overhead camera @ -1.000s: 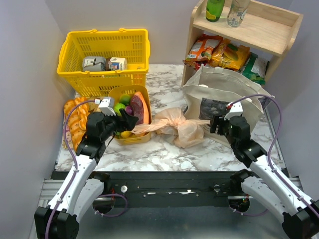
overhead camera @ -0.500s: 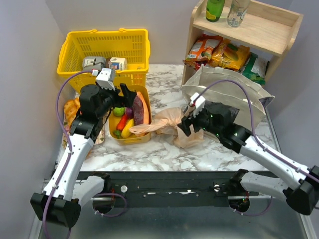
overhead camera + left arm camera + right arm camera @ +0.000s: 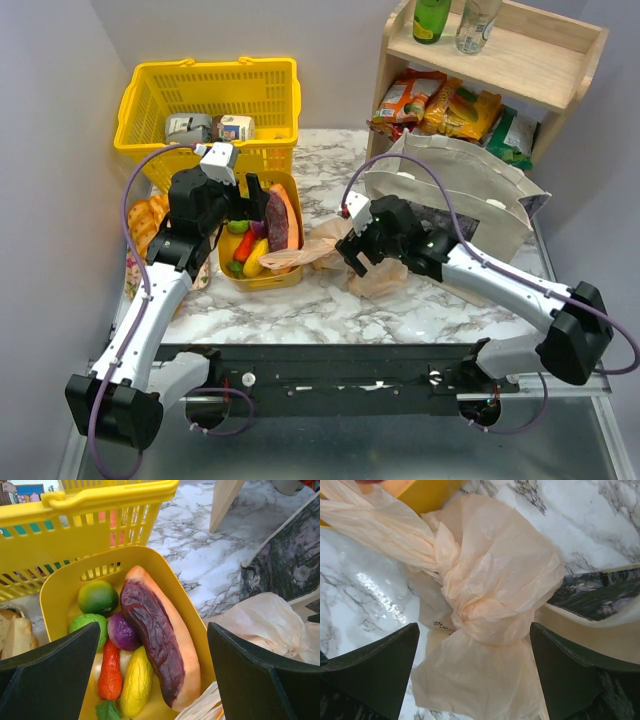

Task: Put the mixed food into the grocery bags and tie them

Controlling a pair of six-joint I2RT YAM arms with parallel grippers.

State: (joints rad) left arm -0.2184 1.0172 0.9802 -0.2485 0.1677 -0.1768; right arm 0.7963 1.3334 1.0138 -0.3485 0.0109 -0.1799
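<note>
The mixed food lies in a small yellow tray [image 3: 60, 592]: a red-brown long slice [image 3: 155, 635], a purple eggplant [image 3: 122, 632], two limes [image 3: 97, 596], a lemon [image 3: 135, 680] and an orange-red piece [image 3: 110, 672]. My left gripper [image 3: 155, 680] is open just above it, also seen from the top [image 3: 245, 205]. The knotted peach plastic bag [image 3: 490, 605] lies on the marble, with one end draped onto the tray. My right gripper [image 3: 475, 675] is open right over it [image 3: 353, 255]. The beige canvas tote [image 3: 450, 190] stands behind. I see no drink cans.
A yellow shopping basket [image 3: 210, 110] with small packages stands behind the tray. Braided bread [image 3: 145, 225] lies left of it. A wooden shelf [image 3: 500, 45] with snack packets [image 3: 450, 110] and bottles stands at the back right, close behind the tote.
My right arm swung left from in front of the tote to over the peach bag. My left arm moved back and up over the tray. Both grippers stay open.
</note>
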